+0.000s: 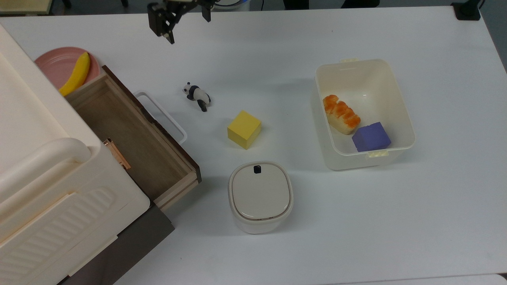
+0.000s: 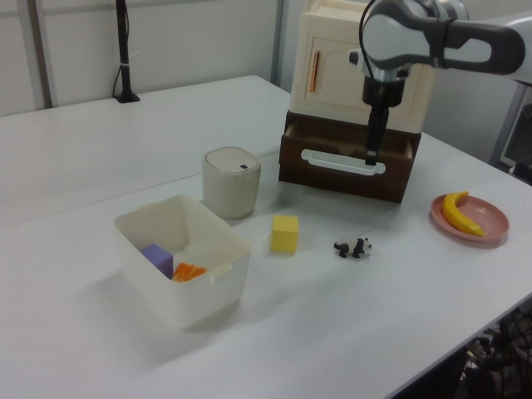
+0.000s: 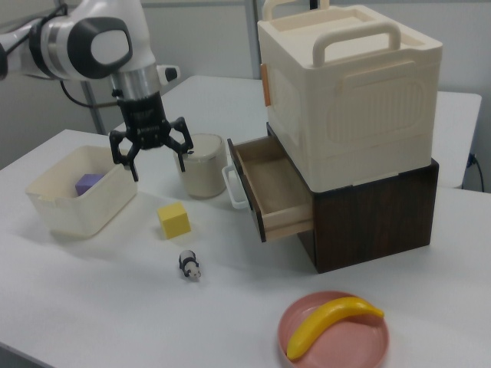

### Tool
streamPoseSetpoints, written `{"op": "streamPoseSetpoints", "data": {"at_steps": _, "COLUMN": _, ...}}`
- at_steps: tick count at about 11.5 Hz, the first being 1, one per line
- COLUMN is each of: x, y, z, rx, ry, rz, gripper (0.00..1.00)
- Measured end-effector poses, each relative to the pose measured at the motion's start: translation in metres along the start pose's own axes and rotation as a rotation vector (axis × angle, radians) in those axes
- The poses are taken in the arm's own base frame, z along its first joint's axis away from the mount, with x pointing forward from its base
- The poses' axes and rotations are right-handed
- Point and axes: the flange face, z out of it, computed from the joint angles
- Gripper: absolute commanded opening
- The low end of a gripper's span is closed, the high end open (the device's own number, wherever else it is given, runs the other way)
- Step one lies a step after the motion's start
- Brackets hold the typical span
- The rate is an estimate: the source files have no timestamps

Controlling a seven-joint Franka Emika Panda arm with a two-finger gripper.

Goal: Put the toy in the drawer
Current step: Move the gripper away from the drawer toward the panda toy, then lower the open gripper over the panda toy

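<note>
A white table (image 1: pixel 277 47) fills the scene. At the top view's left stands a large cream cabinet (image 3: pixel 349 92) on a dark brown base. From it the drawer (image 1: pixel 134 138) is pulled out and open, with light wood walls, a bare brown floor, a dark front and a white loop handle (image 1: pixel 162 116).

At the top view's right sits a cream bin (image 1: pixel 402 114) holding a purple cube (image 1: pixel 371 136) and an orange-topped piece of toy bread (image 1: pixel 340 114). Near the drawer's front corner stands a lidded cream canister (image 1: pixel 260 196). A pink plate (image 1: pixel 55 65) with a banana (image 1: pixel 75 74) lies beside the cabinet. A yellow cube (image 1: pixel 244 129) rests in the middle of the table.

The arm's gripper (image 3: pixel 151 157) hangs above the table with its two fingers spread wide and nothing between them. In the right view it is above and behind the yellow cube.

The toy (image 1: pixel 197 95), a tiny black-and-white panda, lies on the bare table between the drawer handle and the yellow cube, touching neither, well apart from the gripper. In the right view it sits nearer the camera than the cube (image 3: pixel 190 265).

The panda looks light and rigid, probably smooth plastic or resin, so it may slip or skid if nudged. Its rounded white body is the widest, plainest part; closing across the middle, from above, seems safer than catching the thin legs or head. A gentle squeeze should do.
</note>
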Motion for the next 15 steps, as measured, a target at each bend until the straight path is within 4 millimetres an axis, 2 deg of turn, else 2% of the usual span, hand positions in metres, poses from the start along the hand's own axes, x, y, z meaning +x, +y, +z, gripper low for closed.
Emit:
{"op": "streamPoseSetpoints", "data": {"at_steps": 3, "x": 0.012, "y": -0.007, "z": 0.031, "rx": -0.014, "ry": -0.017, "rz": -0.068, "gripper": 1.00}}
{"op": "streamPoseSetpoints", "data": {"at_steps": 8, "x": 0.035, "y": -0.009, "z": 0.117, "rx": -0.021, "ry": -0.006, "rz": -0.114, "gripper": 1.00}}
{"op": "streamPoseSetpoints", "data": {"at_steps": 11, "x": 0.042, "y": -0.005, "z": 0.167, "rx": 0.003, "ry": -0.075, "rz": -0.150, "gripper": 1.00}}
{"op": "streamPoseSetpoints", "data": {"at_steps": 15, "x": 0.045, "y": -0.002, "z": 0.203, "rx": 0.017, "ry": -0.146, "rz": -0.181, "gripper": 1.00}}
